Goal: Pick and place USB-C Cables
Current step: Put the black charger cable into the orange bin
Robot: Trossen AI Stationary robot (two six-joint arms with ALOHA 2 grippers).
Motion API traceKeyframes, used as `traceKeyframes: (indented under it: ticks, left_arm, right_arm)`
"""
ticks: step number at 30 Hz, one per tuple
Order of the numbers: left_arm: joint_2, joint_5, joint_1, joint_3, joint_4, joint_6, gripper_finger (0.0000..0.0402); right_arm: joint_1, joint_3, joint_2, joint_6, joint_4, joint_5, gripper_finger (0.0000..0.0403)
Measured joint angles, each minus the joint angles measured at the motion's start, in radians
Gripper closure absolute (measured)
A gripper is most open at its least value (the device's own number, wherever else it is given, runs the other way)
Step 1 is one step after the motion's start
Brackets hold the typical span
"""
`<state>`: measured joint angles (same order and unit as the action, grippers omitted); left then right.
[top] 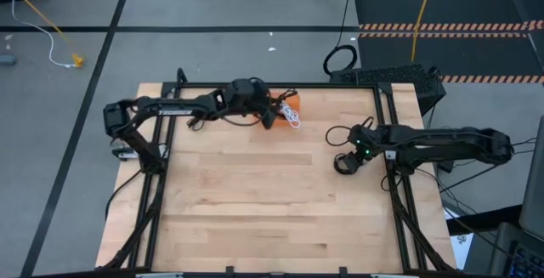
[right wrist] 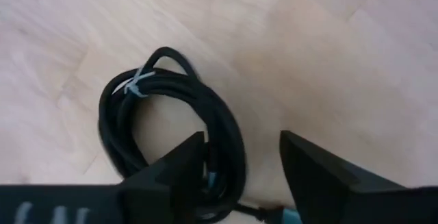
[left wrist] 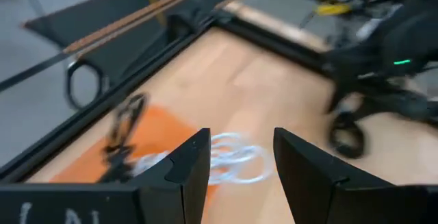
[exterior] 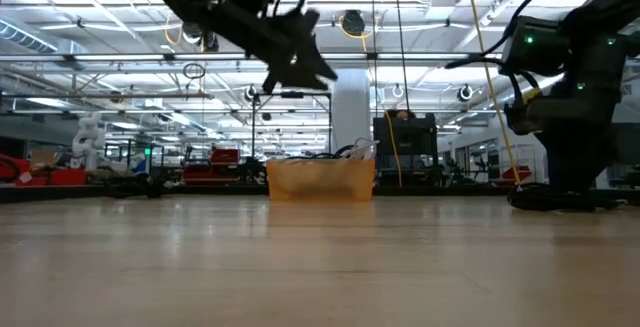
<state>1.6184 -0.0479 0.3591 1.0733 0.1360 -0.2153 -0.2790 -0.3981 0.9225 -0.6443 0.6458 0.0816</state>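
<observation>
An orange bin stands at the table's far edge. In it rest a white cable coil (left wrist: 233,159) and a black cable bundle (left wrist: 123,133). My left gripper (left wrist: 241,162) is open and raised above the bin (exterior: 320,179), with the white coil showing between its fingers. My right gripper (right wrist: 243,166) is open over a black coil with a white tie (right wrist: 164,131), which lies flat on the wood near the table's right side (top: 342,164). The coil's near strands run beside one finger.
A thick black loop of floor cable (top: 340,59) and a yellow floor cord (top: 422,14) lie beyond the table's far edge. A black frame rail (left wrist: 226,25) runs along that edge. Bare wood (top: 263,201) fills the table's middle and near half.
</observation>
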Motion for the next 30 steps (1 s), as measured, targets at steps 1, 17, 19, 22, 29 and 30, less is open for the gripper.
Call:
traceKeyframes:
  ticks: [1, 17, 19, 22, 29, 30]
  left_arm:
    - [-0.011, -0.004, -0.016, 0.000, 0.003, 0.000, 0.0240]
    - [-0.071, -0.005, -0.257, 0.000, 0.034, 0.018, 0.0240]
    - [-0.071, -0.005, -0.269, 0.000, 0.015, 0.018, 0.0240]
    - [-0.071, -0.004, -0.289, 0.000, 0.017, 0.014, 0.0240]
    - [-0.026, 0.064, -0.346, -0.001, 0.038, 0.022, 0.0240]
    - [-0.017, 0.081, -0.352, 0.000, 0.046, 0.024, 0.0240]
  right_arm:
    - [0.000, 0.000, 0.007, 0.002, -0.006, -0.007, 0.0237]
    - [0.000, 0.104, -0.025, 0.036, -0.207, -0.050, 0.0369]
    - [0.000, 0.107, -0.046, 0.052, -0.226, -0.048, 0.0369]
    - [0.001, 0.108, -0.074, 0.082, -0.284, -0.021, 0.0370]
    - [0.002, 0.107, -0.111, 0.140, -0.605, 0.120, 0.0370]
    - [0.002, 0.106, -0.114, 0.141, -0.658, 0.144, 0.0370]
